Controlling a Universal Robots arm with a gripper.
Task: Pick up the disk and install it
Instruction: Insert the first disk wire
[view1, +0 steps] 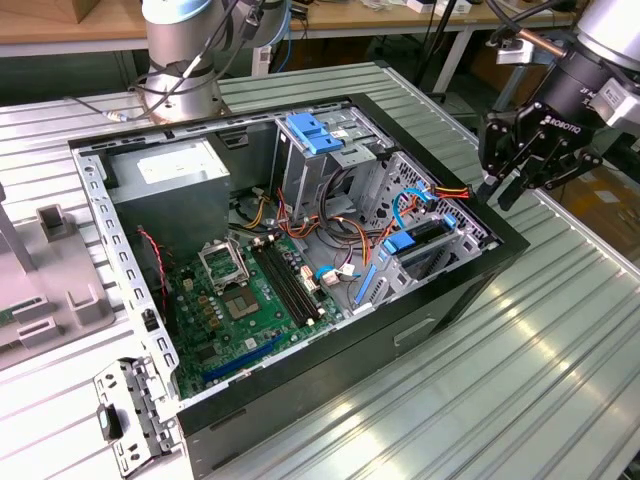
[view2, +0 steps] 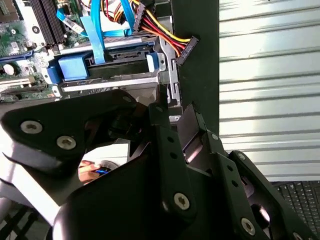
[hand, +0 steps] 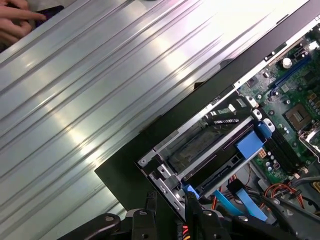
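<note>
The pincer (view1: 500, 192) hangs just above the rim of the open computer case (view1: 470, 290), at the corner on the exterior view's right. Its fingers (view2: 161, 115) stand a little apart and hold nothing; in the second wrist view the black case rim shows through the gap between them.

Off to the side of the pincer, the disk (view1: 430, 236) stands on edge in the drive bay (hand: 165, 172) inside that corner of the case, its blue rails at its ends. In both wrist views it sits inside the bay's metal frame: a dark slab (view2: 120, 69) with a blue tab at either end, and in the first wrist view its upper edge (hand: 197, 147) shows through the frame.

A power plug (view2: 185, 50) on red, yellow and black wires rests on the case rim just beside the bay. A flat blue cable (view2: 95, 30) crosses over the disk's end.

Further in lie the green motherboard (view1: 240, 310), the grey power-supply box (view1: 170, 180) and a blue bracket (view1: 315, 135) on the upper drive cage. The case stands on a ribbed metal table (view1: 540, 340). A hand (hand: 15, 20) rests at the table's edge.
</note>
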